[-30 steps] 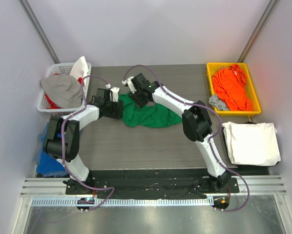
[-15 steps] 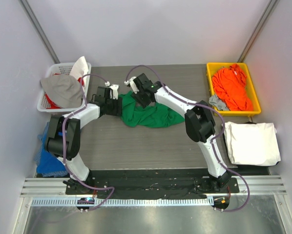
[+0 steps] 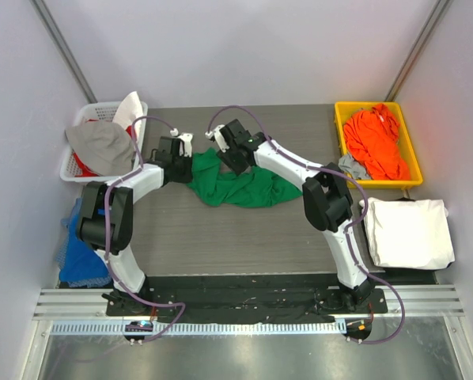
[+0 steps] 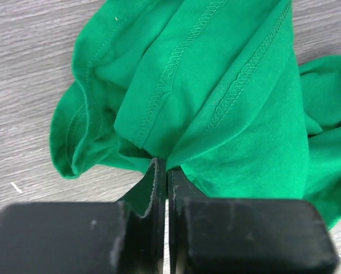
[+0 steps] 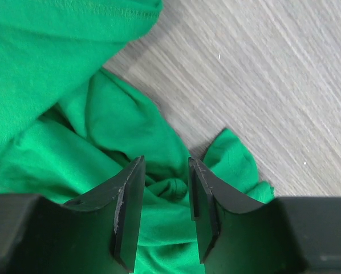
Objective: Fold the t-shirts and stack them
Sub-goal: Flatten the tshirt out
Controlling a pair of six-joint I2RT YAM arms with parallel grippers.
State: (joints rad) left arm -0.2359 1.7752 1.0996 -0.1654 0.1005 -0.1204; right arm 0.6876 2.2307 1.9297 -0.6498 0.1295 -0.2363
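Lying crumpled on the bench [image 3: 221, 229], the green t-shirt [image 3: 236, 186] has the orange t-shirt [image 3: 375, 141] in a yellow bin [image 3: 338, 134] to its far right, and the white t-shirt [image 3: 406, 231] folded at its near right. Left wrist: left fingers [image 4: 157, 188] pinched tight on its hem fold. Right wrist: right fingers [image 5: 130, 200] slightly parted over it, gripping nothing.

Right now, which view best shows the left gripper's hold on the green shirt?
Left wrist: the left gripper is shut on a green shirt fold. Top external shows only its position; right wrist shows just cloth.
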